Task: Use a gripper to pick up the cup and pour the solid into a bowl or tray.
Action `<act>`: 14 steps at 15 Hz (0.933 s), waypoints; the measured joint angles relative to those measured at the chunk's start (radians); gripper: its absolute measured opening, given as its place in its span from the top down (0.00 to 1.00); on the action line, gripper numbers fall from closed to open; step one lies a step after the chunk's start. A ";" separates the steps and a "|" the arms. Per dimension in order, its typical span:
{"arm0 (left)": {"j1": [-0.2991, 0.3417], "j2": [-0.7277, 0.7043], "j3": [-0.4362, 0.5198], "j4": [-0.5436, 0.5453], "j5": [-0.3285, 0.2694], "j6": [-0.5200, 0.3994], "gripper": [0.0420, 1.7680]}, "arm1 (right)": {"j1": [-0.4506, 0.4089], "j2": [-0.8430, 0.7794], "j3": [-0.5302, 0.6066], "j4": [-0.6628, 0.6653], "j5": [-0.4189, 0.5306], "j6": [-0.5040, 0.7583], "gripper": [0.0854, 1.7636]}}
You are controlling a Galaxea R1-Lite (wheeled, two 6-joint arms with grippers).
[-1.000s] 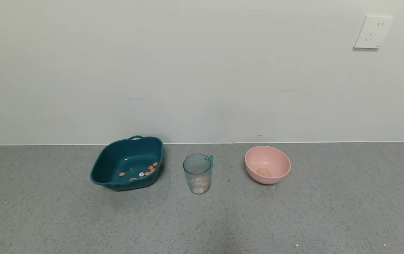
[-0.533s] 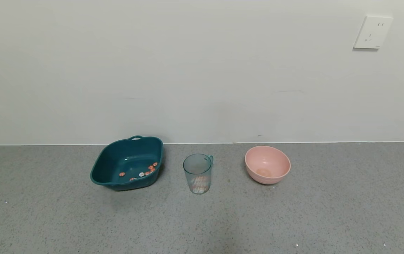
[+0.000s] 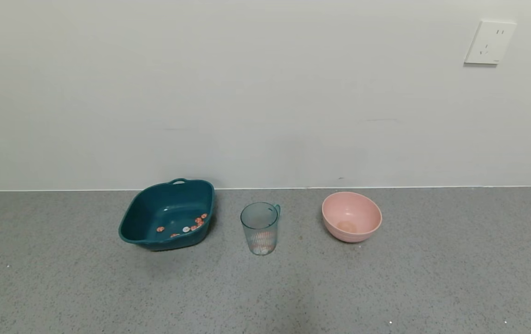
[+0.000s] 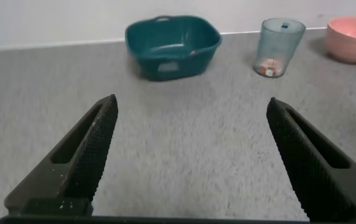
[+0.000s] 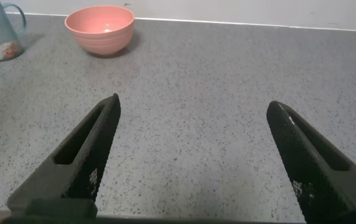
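While both arms hang back, the left gripper gapes wide with the cup at one o'clock, well apart; the right gripper, likewise spread, has it at eleven.

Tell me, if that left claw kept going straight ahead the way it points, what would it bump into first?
Probably the dark teal rounded-rectangular plastic tub. The open left gripper points over bare grey countertop, with the tub slightly left of centre ahead; the clear ribbed cup sits off-line. Depth is hard to judge.
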 joint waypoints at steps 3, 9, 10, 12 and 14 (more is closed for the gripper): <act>0.000 0.000 -0.013 0.029 0.053 -0.102 0.03 | 0.000 0.000 0.000 0.000 0.000 0.000 0.03; 0.000 0.000 -0.017 0.053 0.078 -0.194 0.03 | 0.000 0.000 0.000 0.000 0.000 0.000 0.03; 0.000 0.000 -0.017 0.055 0.076 -0.246 0.03 | 0.000 0.000 0.000 0.000 0.000 0.000 0.03; 0.000 0.000 -0.018 0.053 0.075 -0.273 0.03 | 0.000 0.000 0.000 0.000 0.000 0.000 0.03; 0.000 0.000 -0.021 0.052 0.076 -0.166 0.03 | 0.000 0.000 0.000 0.000 0.000 0.000 0.03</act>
